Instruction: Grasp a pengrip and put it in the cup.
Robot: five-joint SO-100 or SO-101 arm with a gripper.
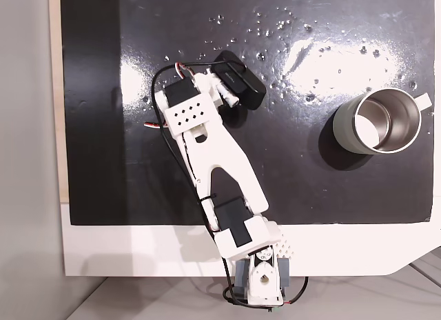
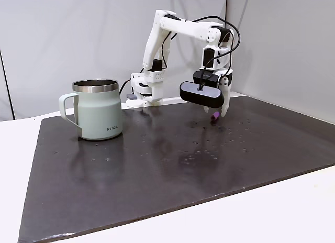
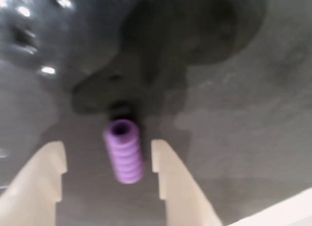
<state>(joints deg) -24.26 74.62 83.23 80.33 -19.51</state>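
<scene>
Pengrip (image 3: 125, 150) at lower centre of wrist view, lying on dark mat (image 3: 234, 138) between parted fingers of gripper (image 3: 108, 162), untouched. We judge it light, soft, ribbed, non-slip; best pinched across mid-barrel. Cup (image 1: 377, 121) at right of overhead fixed view, well apart.

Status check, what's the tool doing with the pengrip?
Tool open, fingers either side of the pengrip, not gripping. Pengrip on the mat. Cup upright, far across the mat. Nothing between.
</scene>
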